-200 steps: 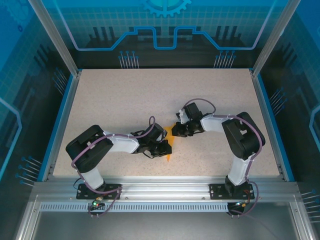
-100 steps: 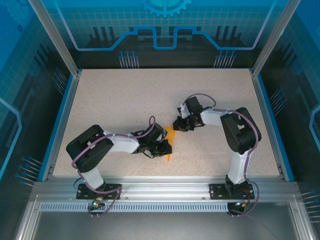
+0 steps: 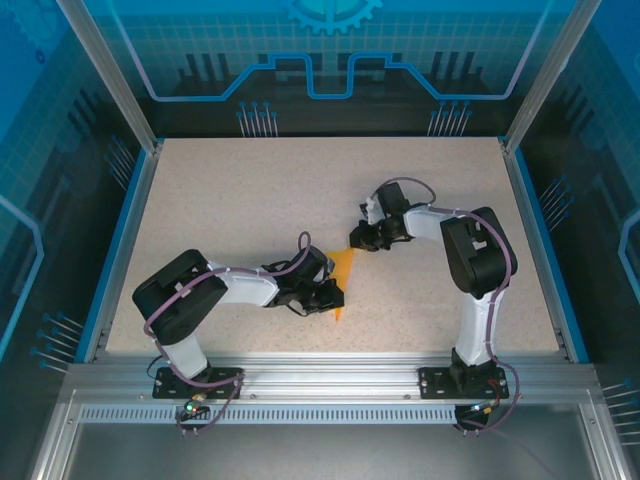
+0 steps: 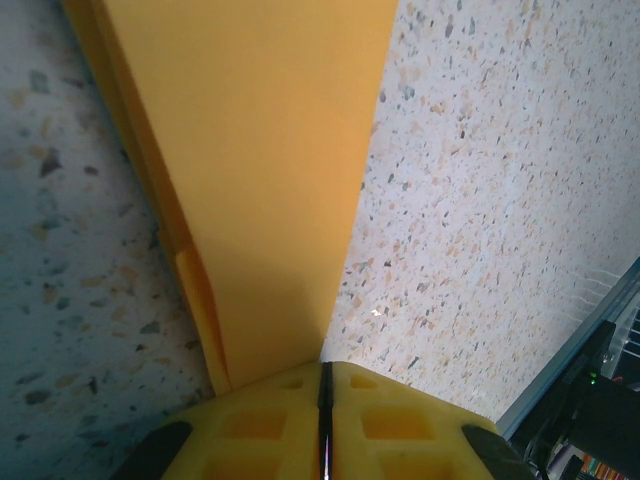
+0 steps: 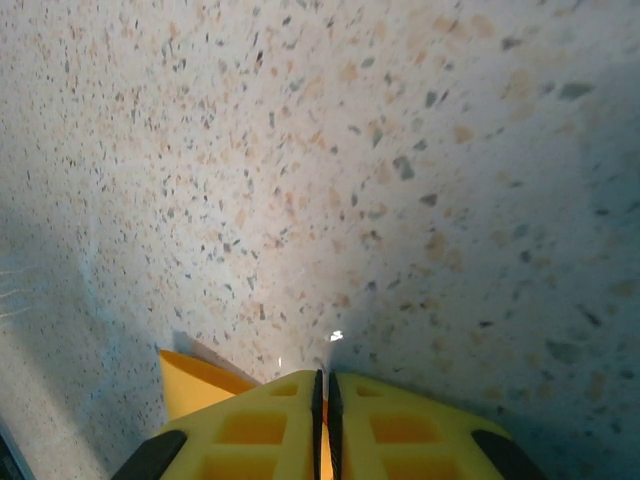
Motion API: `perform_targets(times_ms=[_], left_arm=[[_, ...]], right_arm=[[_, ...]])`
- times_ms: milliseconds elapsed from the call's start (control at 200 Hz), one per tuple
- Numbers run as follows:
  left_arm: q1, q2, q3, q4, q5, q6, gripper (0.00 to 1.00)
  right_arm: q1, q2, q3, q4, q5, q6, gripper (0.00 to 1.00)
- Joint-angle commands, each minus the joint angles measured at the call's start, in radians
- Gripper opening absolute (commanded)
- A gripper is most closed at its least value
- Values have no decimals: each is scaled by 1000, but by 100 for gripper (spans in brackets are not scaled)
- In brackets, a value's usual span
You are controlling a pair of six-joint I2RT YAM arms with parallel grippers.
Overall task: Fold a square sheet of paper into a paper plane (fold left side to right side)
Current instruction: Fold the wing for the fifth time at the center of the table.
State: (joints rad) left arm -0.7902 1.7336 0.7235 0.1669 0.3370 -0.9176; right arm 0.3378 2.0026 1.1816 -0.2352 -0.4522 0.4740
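Observation:
The orange paper [image 3: 343,272] lies on the speckled table as a narrow folded shape between the two grippers. My left gripper [image 3: 328,298] is shut on its near end. In the left wrist view the folded paper [image 4: 250,180] runs away from the closed yellow pads [image 4: 400,425], with a raised layer along its left edge. My right gripper [image 3: 360,238] is slightly open at the paper's far end. In the right wrist view a corner of the paper [image 5: 195,385] shows left of the pads [image 5: 400,430], and orange shows in the slit between them.
Bare speckled tabletop [image 3: 250,200] surrounds the arms. A blue rim [image 3: 122,250] borders the table on the left, and the metal frame rail [image 3: 320,375] runs along the near edge. The table's edge [image 4: 575,350] appears at the lower right of the left wrist view.
The right gripper has moved towards the far side of the table, and more of the orange paper shows between the grippers. The left arm has stayed put.

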Motion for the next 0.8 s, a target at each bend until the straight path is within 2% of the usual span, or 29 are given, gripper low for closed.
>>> perform_targets(times_ms=[0, 265, 390, 585, 795], left_arm=[[-14, 34, -19, -92, -6, 3, 11], [-21, 21, -22, -67, -15, 0, 11], [-21, 20, -22, -63, -18, 0, 11], [-23, 15, -23, -63, -19, 0, 11], [-25, 11, -22, -59, -19, 1, 11]], right_arm=[[-40, 0, 36, 8, 61, -20, 13], [-12, -254, -61, -34, 87, -27, 14], [34, -319, -160, -8, 23, 25, 14], [130, -312, -282, 145, -74, 154, 13], [184, -231, -283, 159, -54, 185, 13]])
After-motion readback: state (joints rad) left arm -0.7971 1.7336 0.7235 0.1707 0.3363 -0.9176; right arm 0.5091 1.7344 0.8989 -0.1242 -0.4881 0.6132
